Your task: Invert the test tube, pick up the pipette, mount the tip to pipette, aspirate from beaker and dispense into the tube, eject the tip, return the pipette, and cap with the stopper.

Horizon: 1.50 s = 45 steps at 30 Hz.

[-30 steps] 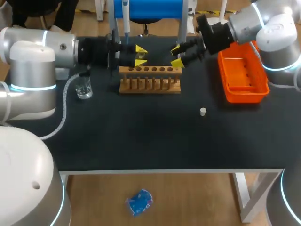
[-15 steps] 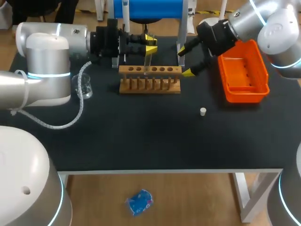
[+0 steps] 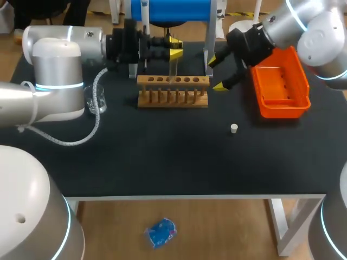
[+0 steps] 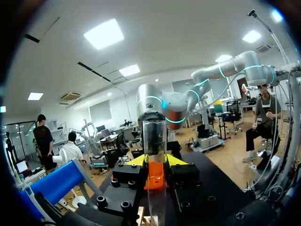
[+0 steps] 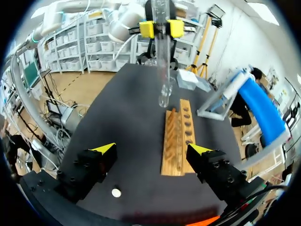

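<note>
A clear test tube (image 3: 172, 67) stands upright over the wooden rack (image 3: 172, 90), rounded end down, and my left gripper (image 3: 174, 52) is shut on its upper part. In the left wrist view the tube (image 4: 154, 141) rises between the yellow tips of the left gripper (image 4: 155, 161). My right gripper (image 3: 216, 73) hangs open beside the rack's right end, holding nothing. From the right wrist, the tube (image 5: 163, 66) hangs from the left gripper (image 5: 161, 28) just above the rack (image 5: 177, 136), ahead of the open right gripper (image 5: 153, 149). A small white stopper (image 3: 233, 128) lies on the mat. The glass beaker (image 3: 96, 101) stands left of the rack.
An orange tray (image 3: 280, 103) sits at the right side of the table, under my right arm. A blue-topped stand (image 3: 171, 10) with white posts rises behind the rack. The stopper (image 5: 115, 192) lies in front of the rack's right end.
My left gripper carried the tube rightward and now holds it upright over the rack. My right gripper swung down and a little right, still wide open.
</note>
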Motion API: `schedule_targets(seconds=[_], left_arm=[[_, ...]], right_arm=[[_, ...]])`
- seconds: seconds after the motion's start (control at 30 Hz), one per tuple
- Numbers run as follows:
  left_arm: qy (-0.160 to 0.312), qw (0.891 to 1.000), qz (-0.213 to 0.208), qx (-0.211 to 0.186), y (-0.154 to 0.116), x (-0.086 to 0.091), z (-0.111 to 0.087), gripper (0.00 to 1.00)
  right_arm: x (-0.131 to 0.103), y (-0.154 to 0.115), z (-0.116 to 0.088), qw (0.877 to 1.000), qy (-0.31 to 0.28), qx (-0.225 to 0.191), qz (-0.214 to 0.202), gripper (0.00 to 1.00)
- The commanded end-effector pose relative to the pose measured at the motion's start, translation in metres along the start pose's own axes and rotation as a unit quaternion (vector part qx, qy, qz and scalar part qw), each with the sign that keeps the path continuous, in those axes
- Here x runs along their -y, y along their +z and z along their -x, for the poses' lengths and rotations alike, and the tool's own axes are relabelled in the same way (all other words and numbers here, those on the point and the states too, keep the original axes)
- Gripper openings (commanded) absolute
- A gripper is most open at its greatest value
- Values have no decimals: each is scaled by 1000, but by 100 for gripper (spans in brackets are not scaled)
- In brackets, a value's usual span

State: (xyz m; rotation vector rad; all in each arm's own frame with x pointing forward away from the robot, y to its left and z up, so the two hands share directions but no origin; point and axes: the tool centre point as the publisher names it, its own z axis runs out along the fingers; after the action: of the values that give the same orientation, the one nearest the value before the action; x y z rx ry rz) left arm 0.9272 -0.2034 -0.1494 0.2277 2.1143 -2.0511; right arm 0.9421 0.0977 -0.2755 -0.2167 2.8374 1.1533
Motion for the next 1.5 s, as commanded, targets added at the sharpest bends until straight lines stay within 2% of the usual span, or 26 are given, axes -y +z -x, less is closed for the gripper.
schedule_targets(seconds=[0.03,0.33,0.7,1.5], left_arm=[[-5,1000,-17,-17,8,-9,20,0],[-18,999,-24,-31,17,-23,38,0],[-26,999,-23,-36,20,-34,46,0],[-26,999,-11,-46,18,-70,66,0]], right_arm=[[14,3,8,1000,5,-2,11,100],[31,17,20,999,25,6,35,100],[33,37,28,999,25,10,45,100],[33,37,28,999,25,10,45,100]])
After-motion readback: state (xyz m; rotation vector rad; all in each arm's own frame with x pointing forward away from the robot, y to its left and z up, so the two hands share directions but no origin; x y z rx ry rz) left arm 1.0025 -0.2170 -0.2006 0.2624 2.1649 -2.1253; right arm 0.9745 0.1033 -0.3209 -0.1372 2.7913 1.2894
